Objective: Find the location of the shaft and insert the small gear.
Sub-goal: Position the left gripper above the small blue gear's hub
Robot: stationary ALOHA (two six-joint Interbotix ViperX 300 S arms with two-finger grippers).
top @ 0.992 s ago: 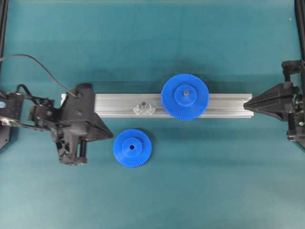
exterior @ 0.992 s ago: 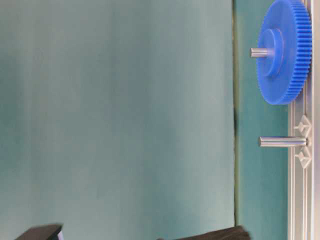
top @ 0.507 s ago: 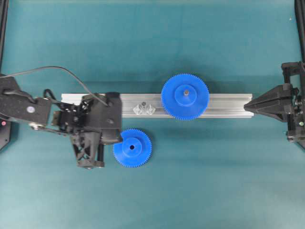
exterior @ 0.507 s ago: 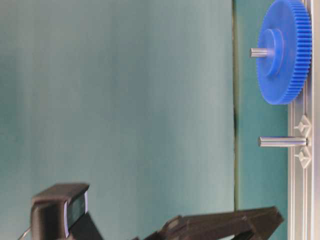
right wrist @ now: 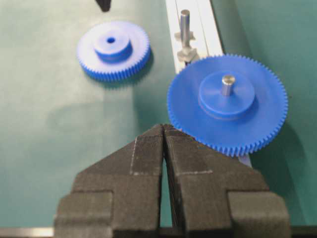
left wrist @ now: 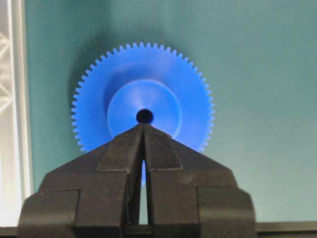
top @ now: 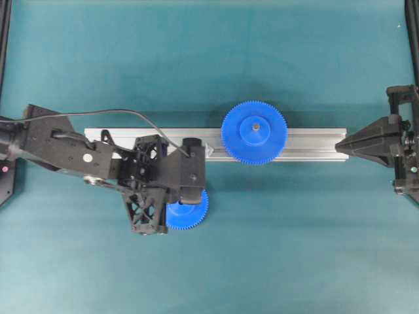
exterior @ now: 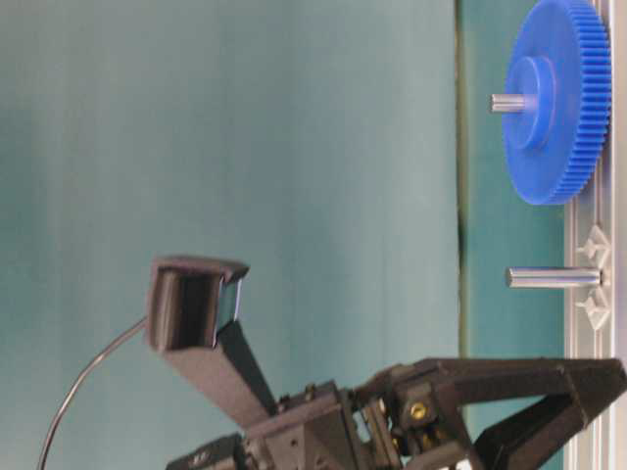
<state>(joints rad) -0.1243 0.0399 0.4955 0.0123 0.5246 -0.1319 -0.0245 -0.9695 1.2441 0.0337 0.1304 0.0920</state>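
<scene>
Two claws are in your views, and both have their jaws pressed together with nothing between them. Your left gripper (left wrist: pixel 143 130) hangs over the small gear (left wrist: pixel 143 99); from its wrist camera the closed tips sit just short of the gear's dark centre hole, over the near half of the hub. Whether they touch the plastic, you cannot tell. From overhead, the left arm hides most of that gear (top: pixel 191 214), which lies on the green mat (top: pixel 275 248) beside the aluminium rail (top: pixel 308 144). The shaft (exterior: pixel 554 277) stands on the rail just beyond the left claw's tips in the table-level view, apart from them. Your right gripper (right wrist: pixel 164 131) sits at the rail's far end, with the larger gear (right wrist: pixel 228 104) on its pin just ahead of its tips.
</scene>
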